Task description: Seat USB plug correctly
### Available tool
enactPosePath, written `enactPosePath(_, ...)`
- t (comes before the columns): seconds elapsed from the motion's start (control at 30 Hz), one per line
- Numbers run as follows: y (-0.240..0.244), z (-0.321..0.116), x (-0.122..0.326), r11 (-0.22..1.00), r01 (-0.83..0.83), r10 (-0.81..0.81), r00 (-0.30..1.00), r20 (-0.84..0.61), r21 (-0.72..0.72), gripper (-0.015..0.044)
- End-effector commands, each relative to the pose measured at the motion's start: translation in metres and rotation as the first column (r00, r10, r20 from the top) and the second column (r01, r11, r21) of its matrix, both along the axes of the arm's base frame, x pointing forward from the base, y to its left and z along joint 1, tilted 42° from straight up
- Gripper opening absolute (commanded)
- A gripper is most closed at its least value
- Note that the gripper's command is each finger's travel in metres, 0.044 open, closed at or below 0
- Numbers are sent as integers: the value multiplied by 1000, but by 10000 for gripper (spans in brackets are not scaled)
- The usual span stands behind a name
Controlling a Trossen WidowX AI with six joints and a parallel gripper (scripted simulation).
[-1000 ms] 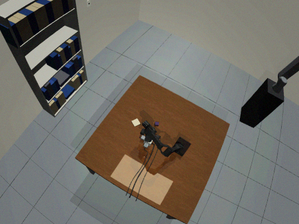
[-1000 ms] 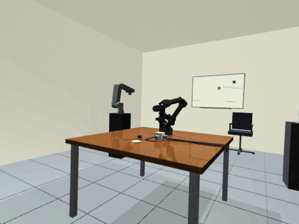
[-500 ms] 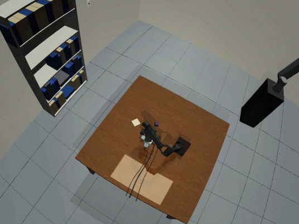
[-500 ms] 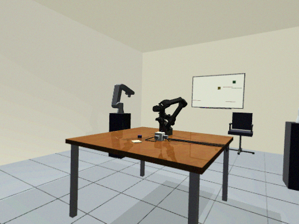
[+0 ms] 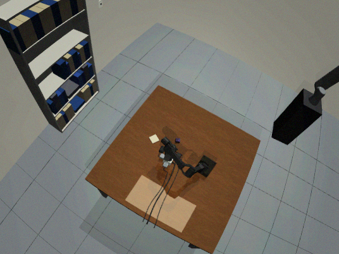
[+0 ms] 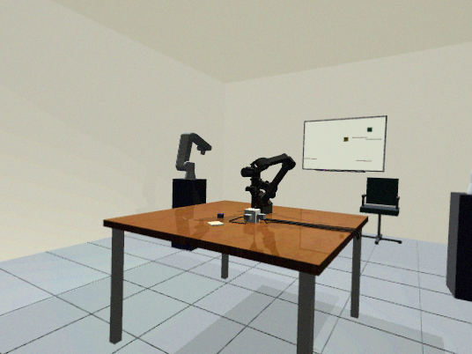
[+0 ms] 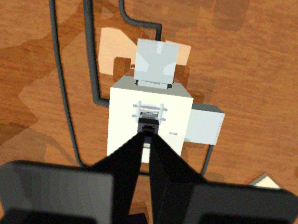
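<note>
USB plug [image 7: 148, 125] — mostly hidden (fingertips cover it); orientation unreadable.

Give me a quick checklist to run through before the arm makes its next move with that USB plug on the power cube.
1. Grip: gripper shut on the USB plug: ok.
2. Fingers lined up over the top socket of the power cube: ok.
3. Plug orientation right way round: cannot tell, too small and shaded.
4. Plug fully seated: cannot tell from above.
5. Cables away from the fingers: ok, they run beside the cube.
6. Purple block and note pad well in from the table edge: ok.
</note>
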State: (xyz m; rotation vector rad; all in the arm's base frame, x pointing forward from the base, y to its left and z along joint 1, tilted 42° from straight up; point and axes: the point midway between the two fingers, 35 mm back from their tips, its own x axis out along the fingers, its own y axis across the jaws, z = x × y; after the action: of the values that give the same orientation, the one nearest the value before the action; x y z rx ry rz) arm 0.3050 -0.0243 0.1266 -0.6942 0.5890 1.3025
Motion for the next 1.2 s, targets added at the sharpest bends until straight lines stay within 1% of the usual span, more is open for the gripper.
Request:
enactPosePath(0.0,1,0,1,1000,3,-3,1000,0,4,0)
enactPosePath(1.17,3,-3,2,1000,5,-5,1000,-2,11,0)
